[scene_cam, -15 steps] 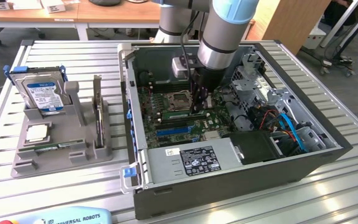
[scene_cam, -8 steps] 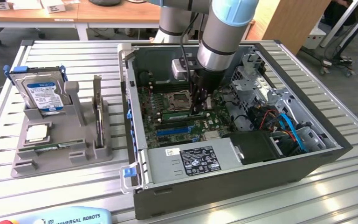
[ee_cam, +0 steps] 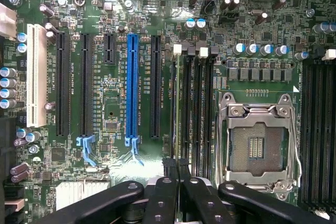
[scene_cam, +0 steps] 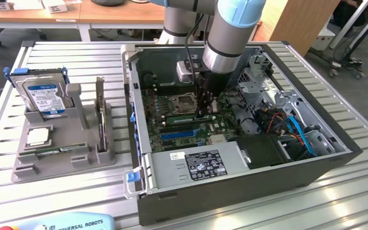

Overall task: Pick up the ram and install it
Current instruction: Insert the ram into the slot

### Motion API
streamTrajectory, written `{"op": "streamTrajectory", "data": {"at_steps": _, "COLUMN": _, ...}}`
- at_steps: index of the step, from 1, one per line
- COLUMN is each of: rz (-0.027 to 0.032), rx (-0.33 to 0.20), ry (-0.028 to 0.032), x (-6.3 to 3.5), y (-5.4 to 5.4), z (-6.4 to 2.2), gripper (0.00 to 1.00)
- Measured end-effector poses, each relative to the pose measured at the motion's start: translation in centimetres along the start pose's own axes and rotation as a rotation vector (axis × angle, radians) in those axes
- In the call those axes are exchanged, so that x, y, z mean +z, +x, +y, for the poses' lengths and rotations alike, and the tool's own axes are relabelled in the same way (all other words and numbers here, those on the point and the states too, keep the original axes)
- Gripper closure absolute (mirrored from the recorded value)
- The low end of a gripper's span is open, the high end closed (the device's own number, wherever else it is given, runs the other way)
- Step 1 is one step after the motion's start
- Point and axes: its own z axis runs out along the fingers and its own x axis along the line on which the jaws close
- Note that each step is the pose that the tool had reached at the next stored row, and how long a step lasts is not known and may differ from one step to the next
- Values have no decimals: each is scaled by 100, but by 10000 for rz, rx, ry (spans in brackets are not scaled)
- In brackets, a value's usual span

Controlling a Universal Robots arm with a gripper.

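In the wrist view the ram [ee_cam: 182,108] appears edge-on as a thin green strip running away from my fingertips, lined up with the black memory slots [ee_cam: 202,103] beside the empty CPU socket [ee_cam: 258,142]. My gripper [ee_cam: 177,165] is shut on the near end of the ram, its black fingers [ee_cam: 169,174] pressed together. In the exterior view the gripper [scene_cam: 203,112] reaches straight down into the open computer case, low over the motherboard [scene_cam: 171,127] just to the exterior view's right of the CPU socket [scene_cam: 185,101].
The case walls [scene_cam: 235,191], drive cage and cables [scene_cam: 293,129] surround the arm. A blue expansion slot [ee_cam: 131,87] lies beside the memory slots. On the exterior view's left a grey fixture [scene_cam: 63,163] holds a hard drive [scene_cam: 43,95] and a CPU chip [scene_cam: 38,136].
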Motion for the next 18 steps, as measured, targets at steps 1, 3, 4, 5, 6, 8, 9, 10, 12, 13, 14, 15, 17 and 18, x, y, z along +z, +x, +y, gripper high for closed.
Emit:
{"op": "streamTrajectory", "data": {"at_steps": 1, "rz": 0, "rx": 0, "ry": 2, "x": 0, "y": 0, "z": 0, "gripper": 87}}
{"op": "streamTrajectory", "data": {"at_steps": 3, "rz": 0, "rx": 0, "ry": 1, "x": 0, "y": 0, "z": 0, "gripper": 82}}
{"op": "streamTrajectory", "data": {"at_steps": 4, "rz": -1, "rx": 0, "ry": 0, "x": 0, "y": 0, "z": 0, "gripper": 82}}
{"op": "streamTrajectory", "data": {"at_steps": 5, "rz": 0, "rx": 0, "ry": 0, "x": 0, "y": 0, "z": 0, "gripper": 75}}
{"op": "streamTrajectory", "data": {"at_steps": 6, "rz": 0, "rx": 0, "ry": 0, "x": 0, "y": 0, "z": 0, "gripper": 75}}
{"op": "streamTrajectory", "data": {"at_steps": 8, "rz": 2, "rx": 0, "ry": 0, "x": -8, "y": 0, "z": 1, "gripper": 75}}
{"op": "streamTrajectory", "data": {"at_steps": 9, "rz": 0, "rx": 0, "ry": 1, "x": -18, "y": -1, "z": 1, "gripper": 75}}
{"op": "streamTrajectory", "data": {"at_steps": 10, "rz": 1, "rx": 0, "ry": 0, "x": -32, "y": -1, "z": 1, "gripper": 75}}
{"op": "streamTrajectory", "data": {"at_steps": 12, "rz": 2, "rx": 0, "ry": 0, "x": -174, "y": -6, "z": 8, "gripper": 75}}
{"op": "streamTrajectory", "data": {"at_steps": 13, "rz": 0, "rx": 1, "ry": 1, "x": -288, "y": -11, "z": 12, "gripper": 75}}
{"op": "streamTrajectory", "data": {"at_steps": 14, "rz": 0, "rx": 0, "ry": 0, "x": -411, "y": -16, "z": 18, "gripper": 75}}
{"op": "streamTrajectory", "data": {"at_steps": 15, "rz": 0, "rx": 1, "ry": 0, "x": -457, "y": -17, "z": 20, "gripper": 75}}
{"op": "streamTrajectory", "data": {"at_steps": 17, "rz": 0, "rx": 0, "ry": 1, "x": -485, "y": -18, "z": 21, "gripper": 75}}
{"op": "streamTrajectory", "data": {"at_steps": 18, "rz": -1, "rx": 0, "ry": 1, "x": -485, "y": -18, "z": 21, "gripper": 75}}
